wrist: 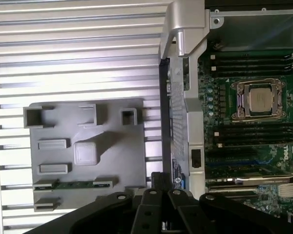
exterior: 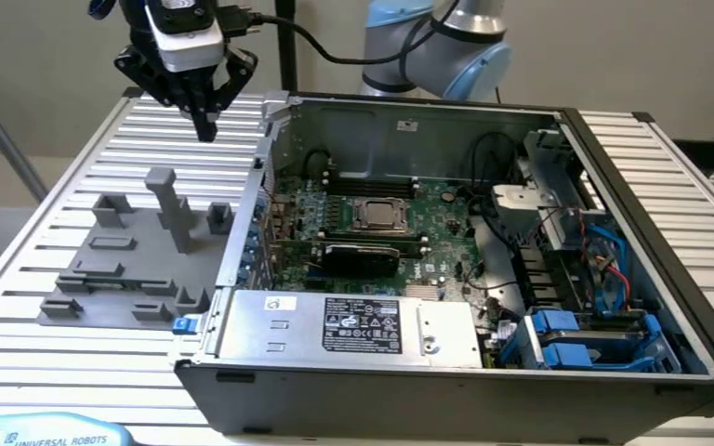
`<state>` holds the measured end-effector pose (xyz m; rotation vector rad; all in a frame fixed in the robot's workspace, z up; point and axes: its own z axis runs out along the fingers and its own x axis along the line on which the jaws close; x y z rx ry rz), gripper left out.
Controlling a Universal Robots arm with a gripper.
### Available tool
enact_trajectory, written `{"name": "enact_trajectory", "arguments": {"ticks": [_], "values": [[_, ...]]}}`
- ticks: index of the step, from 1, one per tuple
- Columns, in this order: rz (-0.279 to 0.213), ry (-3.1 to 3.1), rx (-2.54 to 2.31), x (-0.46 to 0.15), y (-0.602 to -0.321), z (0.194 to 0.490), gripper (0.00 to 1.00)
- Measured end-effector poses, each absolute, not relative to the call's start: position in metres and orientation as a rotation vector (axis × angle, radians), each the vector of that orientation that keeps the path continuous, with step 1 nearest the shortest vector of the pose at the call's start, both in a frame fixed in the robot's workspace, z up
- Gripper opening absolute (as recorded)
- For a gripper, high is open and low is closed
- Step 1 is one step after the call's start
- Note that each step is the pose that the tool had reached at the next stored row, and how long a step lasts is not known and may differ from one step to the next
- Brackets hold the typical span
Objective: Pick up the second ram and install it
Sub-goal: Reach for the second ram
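Two fingers point(exterior: 204, 116) pressed together, gripping nothing, hang high over the bench point(exterior: 34, 195) beside the open computer case point(exterior: 456, 386). Below, the second ram point(wrist: 73, 185) sits slotted in the grey holder point(wrist: 117, 146), likely parked there for an easy grasp.

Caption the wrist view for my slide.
Shut tool near the gray fixture holding the second ram, beside the open computer case.

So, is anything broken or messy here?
Nothing looks broken or spilled. The thin green ram stick lies straight in its slot on the grey plastic holder, and the open grey metal computer case looks tidy inside.
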<state>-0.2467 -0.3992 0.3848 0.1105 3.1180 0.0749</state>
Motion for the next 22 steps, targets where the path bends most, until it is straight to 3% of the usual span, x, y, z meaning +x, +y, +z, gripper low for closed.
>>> {"name": "enact_trajectory", "arguments": {"ticks": [22], "values": [[0.075, 3.119, 0.110, -0.345, -0.410, 0.359, 0.11]]}}
